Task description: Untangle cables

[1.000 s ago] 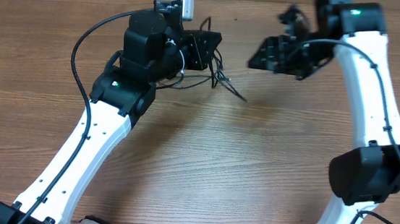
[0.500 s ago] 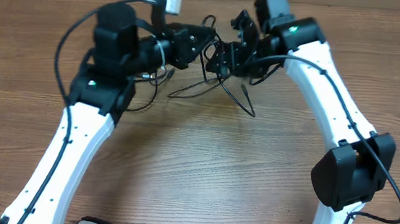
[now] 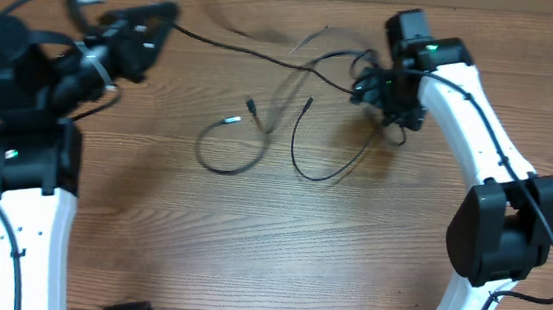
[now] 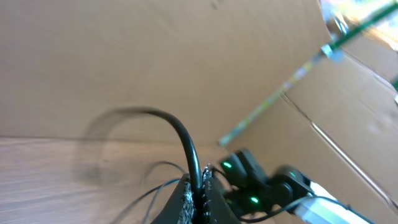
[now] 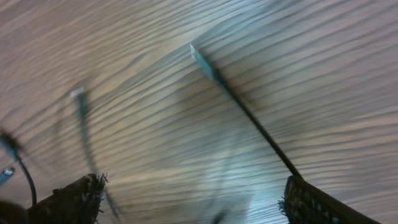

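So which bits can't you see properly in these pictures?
- Overhead: the right gripper is tucked under its own arm, so whether it touches the cables is hidden.
- Overhead: cables near the top edge are smeared by motion; uncountable.
- Left wrist: the left gripper is mostly cut off by the bottom edge.
- Right wrist: blur smears the cables; where they lead is unclear.

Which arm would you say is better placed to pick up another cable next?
Right, probably: the right gripper stands open beside the cables; the left gripper is shut on one.
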Action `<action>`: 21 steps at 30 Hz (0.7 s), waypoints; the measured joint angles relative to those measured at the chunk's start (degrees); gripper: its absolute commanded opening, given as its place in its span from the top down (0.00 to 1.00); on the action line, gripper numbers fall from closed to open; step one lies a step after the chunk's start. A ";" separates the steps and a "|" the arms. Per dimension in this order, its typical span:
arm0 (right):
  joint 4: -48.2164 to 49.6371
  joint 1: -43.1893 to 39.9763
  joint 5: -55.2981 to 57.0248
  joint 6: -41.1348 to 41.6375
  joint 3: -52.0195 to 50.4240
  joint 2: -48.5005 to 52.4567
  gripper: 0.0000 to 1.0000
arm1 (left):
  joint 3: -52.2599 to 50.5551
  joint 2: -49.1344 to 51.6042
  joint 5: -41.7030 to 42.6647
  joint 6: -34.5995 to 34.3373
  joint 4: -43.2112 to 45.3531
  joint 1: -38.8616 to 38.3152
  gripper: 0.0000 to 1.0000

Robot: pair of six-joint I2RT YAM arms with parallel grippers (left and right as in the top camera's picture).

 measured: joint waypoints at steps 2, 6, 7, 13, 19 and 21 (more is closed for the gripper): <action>-0.61 -1.53 1.09 0.26 -0.02 0.02 0.06 | 0.00 -0.26 0.63 -0.52 0.04 2.69 0.96; -1.31 -3.61 2.64 0.68 -0.04 0.02 0.00 | 0.00 -0.31 1.90 -1.70 0.04 6.71 0.96; -1.42 -3.85 3.28 0.72 -0.04 0.02 0.00 | 0.00 -0.31 2.21 -1.86 0.04 7.48 0.96; -2.12 -4.28 9.53 0.83 -0.04 0.02 0.00 | 0.00 -0.31 3.30 -2.08 0.04 12.92 0.96; -2.14 -6.38 2.67 -3.48 -0.04 0.02 0.00 | 0.00 -0.31 5.25 -5.40 1.33 19.65 0.96; -0.74 -6.34 -6.16 -8.35 -0.26 0.02 0.00 | 0.00 -0.33 6.16 -6.23 2.27 19.78 0.96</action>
